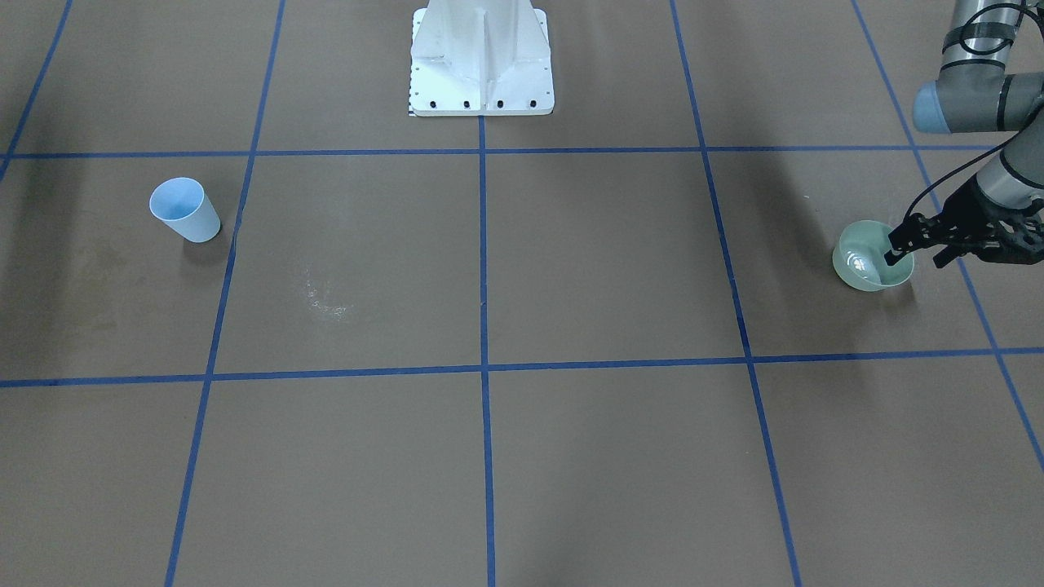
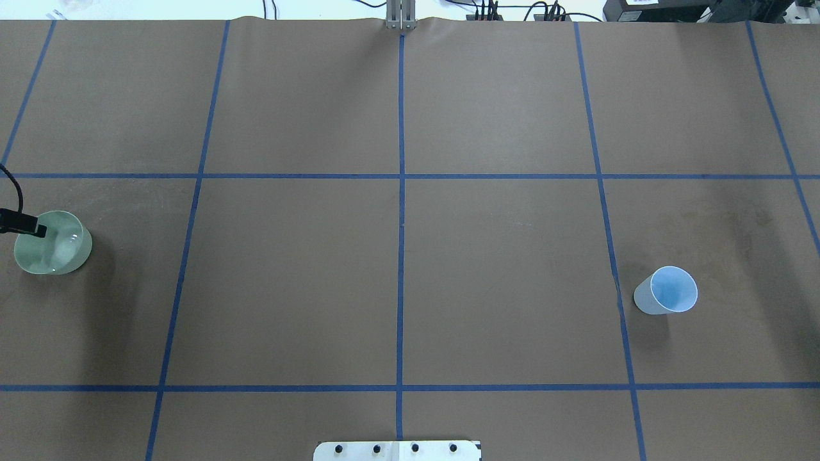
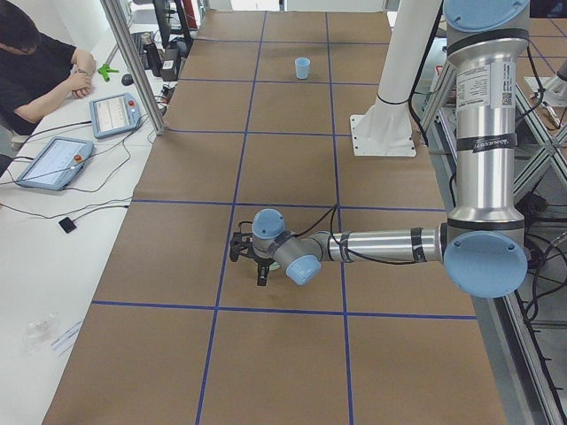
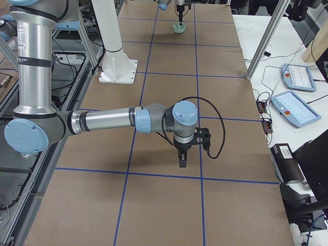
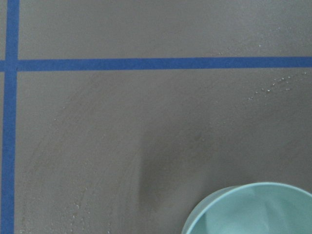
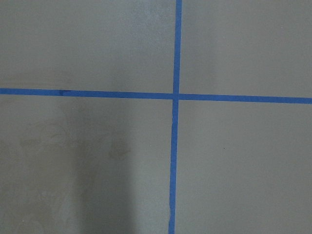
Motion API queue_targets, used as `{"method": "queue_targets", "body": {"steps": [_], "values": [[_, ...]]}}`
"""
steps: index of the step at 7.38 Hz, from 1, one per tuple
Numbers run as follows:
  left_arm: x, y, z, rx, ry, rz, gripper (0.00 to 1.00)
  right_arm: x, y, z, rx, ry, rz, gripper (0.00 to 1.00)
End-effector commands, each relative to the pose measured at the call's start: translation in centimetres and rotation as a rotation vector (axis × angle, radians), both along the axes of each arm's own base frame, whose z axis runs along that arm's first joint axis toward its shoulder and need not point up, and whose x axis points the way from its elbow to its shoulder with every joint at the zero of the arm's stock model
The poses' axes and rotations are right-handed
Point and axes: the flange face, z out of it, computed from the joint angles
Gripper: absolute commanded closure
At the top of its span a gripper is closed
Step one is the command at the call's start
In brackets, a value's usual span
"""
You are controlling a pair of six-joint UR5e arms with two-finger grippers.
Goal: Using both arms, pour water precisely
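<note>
None of the water (image 1: 858,262) is poured yet, I reckon: it sits in the green bowl (image 1: 848,275) on the worktop (image 1: 571,269), my left end effector (image 1: 915,261) spread astride its rim, unclamped, blue cup (image 1: 184,209) well away, while my right end effector (image 4: 182,163) hangs elsewhere, open and empty.

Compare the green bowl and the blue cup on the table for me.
The green bowl is wide and low; the blue cup is taller and tapers toward its base. The bowl shows a glint of water inside; the cup shows none. The left end effector reaches over the bowl's rim; the cup stands alone. Both sit upright on the brown table.
</note>
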Motion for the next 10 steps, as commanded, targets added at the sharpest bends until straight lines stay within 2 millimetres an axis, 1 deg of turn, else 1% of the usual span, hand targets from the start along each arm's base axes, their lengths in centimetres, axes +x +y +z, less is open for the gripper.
{"method": "queue_targets", "body": {"steps": [1, 2, 3, 4, 5, 6, 7, 8, 9, 10], "values": [[0.6, 0.4, 0.3, -0.003, -0.004, 0.014, 0.58, 0.0, 0.0, 0.0, 0.000, 0.000, 0.000, 0.00], [1.9, 0.8, 0.2, -0.002, -0.004, 0.040, 0.65, 0.0, 0.0, 0.1, -0.004, 0.000, 0.002, 0.00], [2.5, 1.1, 0.1, -0.001, -0.003, 0.054, 0.84, 0.0, -0.1, -0.1, 0.000, 0.001, 0.001, 0.00], [2.6, 1.1, -0.2, 0.002, 0.002, 0.056, 1.00, 0.0, -0.1, 0.0, -0.001, 0.003, 0.001, 0.00], [2.4, 1.0, -0.5, -0.003, 0.011, 0.056, 1.00, 0.0, -0.1, -0.1, -0.001, 0.001, 0.002, 0.00], [2.6, 1.3, -1.4, -0.035, 0.066, 0.098, 1.00, 0.0, -0.1, 0.0, -0.002, 0.001, 0.002, 0.00], [0.0, 0.4, -2.0, -0.077, 0.109, 0.071, 1.00, 0.0, -0.1, 0.0, -0.002, 0.001, 0.002, 0.00], [-1.8, -1.1, -5.2, -0.109, 0.140, 0.045, 1.00, 0.0, -0.1, 0.0, -0.002, 0.001, 0.002, 0.00], [-1.7, -2.4, -11.0, -0.147, 0.142, 0.043, 1.00, 0.0, -0.1, 0.0, -0.001, 0.001, 0.002, 0.00], [-0.9, -5.1, -19.7, -0.177, 0.130, 0.024, 1.00, -0.1, -0.1, 0.0, -0.001, 0.001, 0.001, 0.00]]}}
